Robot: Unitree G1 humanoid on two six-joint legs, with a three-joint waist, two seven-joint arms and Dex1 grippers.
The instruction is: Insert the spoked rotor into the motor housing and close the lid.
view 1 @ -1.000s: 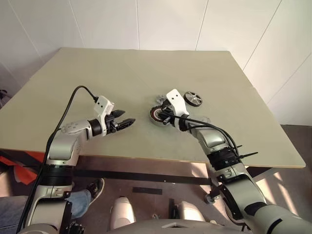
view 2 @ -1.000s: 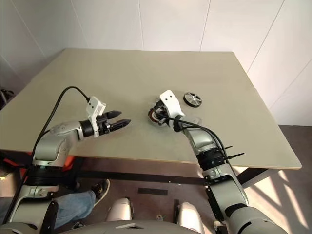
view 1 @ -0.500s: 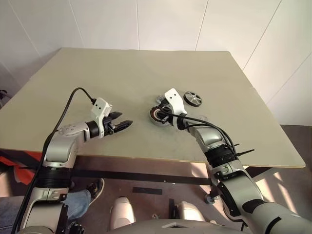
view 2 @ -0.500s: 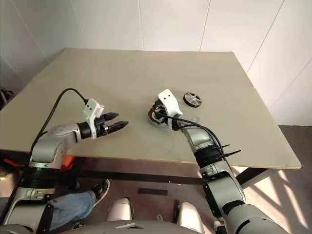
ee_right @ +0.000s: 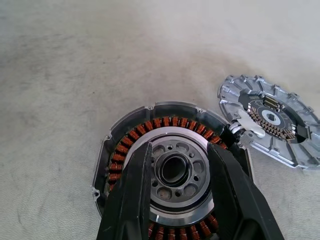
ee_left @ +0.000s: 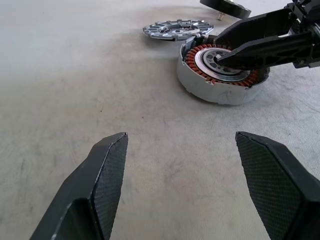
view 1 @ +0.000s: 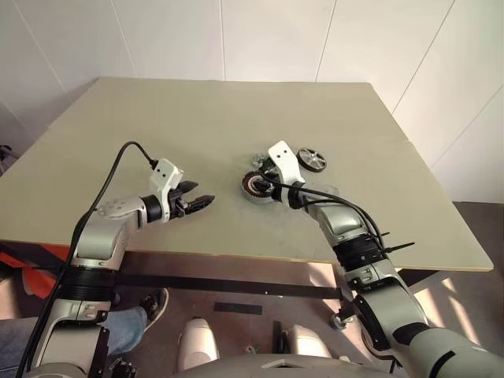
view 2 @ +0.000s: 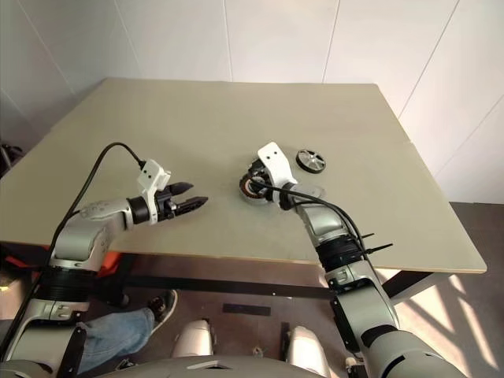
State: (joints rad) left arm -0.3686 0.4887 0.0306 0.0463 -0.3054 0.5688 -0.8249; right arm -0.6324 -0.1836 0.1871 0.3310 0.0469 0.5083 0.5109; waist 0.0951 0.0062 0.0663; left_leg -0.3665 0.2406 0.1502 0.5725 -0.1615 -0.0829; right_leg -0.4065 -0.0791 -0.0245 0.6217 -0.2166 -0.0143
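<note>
No readable brand, label or writing on any part.

Motor housing (ee_right: 165, 165) sits on the bench (view 1: 157, 126), open side up: ring of copper-red windings inside the silver rim, w/ a silver centre plate w/ small holes and a dark central bore. No rotor in it.

Lid (ee_right: 272, 120), grey disc w/ ridged edge, lies flat on the bench just beside the housing on its far side, touching or nearly touching the rim; cannot tell which. Its inner face shows a small winding-like ring and a silver tab.

Spoked rotor (view 1: 312, 159) lies flat on the bench near the housing, to its right and further back, apart from both.

R gripper (ee_right: 175, 167) is over the housing, jaws parted, one finger each side of the central bore, grasping nothing.

L gripper (ee_left: 180, 185) hovers above bare bench well left of the housing, jaws spread wide, empty, pointing toward it.
</note>
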